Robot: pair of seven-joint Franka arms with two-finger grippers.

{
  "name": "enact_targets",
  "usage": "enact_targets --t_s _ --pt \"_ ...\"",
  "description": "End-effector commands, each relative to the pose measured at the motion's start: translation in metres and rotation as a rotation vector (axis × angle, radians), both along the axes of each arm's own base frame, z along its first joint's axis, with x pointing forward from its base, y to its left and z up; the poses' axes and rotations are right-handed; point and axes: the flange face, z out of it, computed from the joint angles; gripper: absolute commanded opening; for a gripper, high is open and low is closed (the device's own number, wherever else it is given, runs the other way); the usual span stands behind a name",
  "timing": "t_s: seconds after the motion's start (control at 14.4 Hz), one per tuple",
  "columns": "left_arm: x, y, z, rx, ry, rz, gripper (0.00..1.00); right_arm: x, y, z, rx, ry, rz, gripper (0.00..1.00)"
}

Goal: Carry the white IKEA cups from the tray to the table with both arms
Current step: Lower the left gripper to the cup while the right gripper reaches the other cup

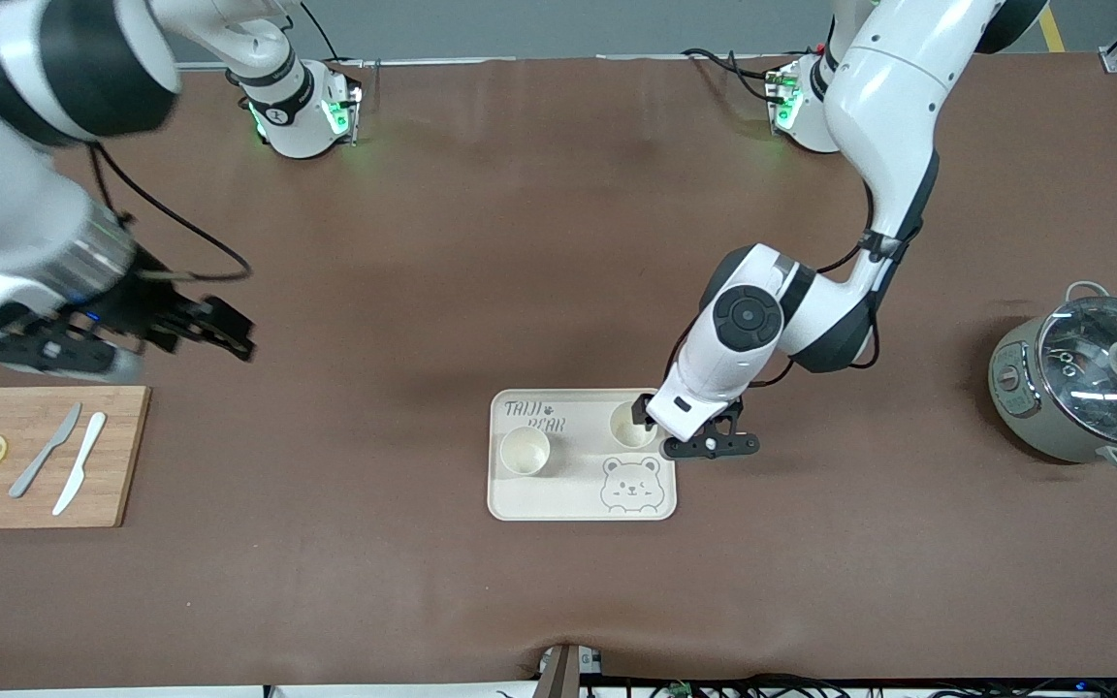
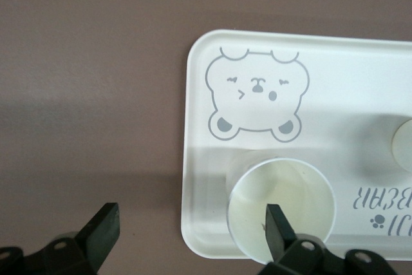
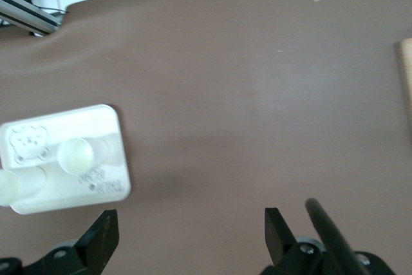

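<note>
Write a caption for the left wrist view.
Open left gripper over a white cup standing on the bear tray.

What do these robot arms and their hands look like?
Both arms are glossy white rounded shells with black joint sections. The left arm has a round black cap at one joint and thin black cables along it. The bases glow green. The left gripper and right gripper are small and black, each with two flat fingers.

Even overhead light on the worktop [image 1: 520,242], soft shadows beneath the arms; glare on the pot lid [image 1: 1106,349]; the right arm [image 1: 35,145] motion-blurred, right wrist view hazy
</note>
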Motion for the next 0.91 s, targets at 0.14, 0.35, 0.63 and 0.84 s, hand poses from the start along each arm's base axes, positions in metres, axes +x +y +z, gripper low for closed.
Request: enact_targets --t_s 0.14,0.35,0.63,0.84 --pt "-0.008 -0.015 -0.003 0.01 -0.018 0.017 1.0 0.03 0.08 -0.071 0.044 -0.046 -0.088 1.0" --pt "-0.013 -0.019 -0.012 0.012 -0.01 0.026 1.0 0.046 0.099 -0.119 0.054 -0.074 -0.095 1.0" --pt "-0.017 -0.021 -0.022 0.026 -0.004 0.017 1.0 0.055 0.122 -0.157 0.034 -0.065 -0.068 1.0" --pt "-0.017 -0.021 -0.023 0.026 -0.002 0.023 1.0 0.054 0.141 -0.178 -0.014 -0.105 -0.025 1.0"
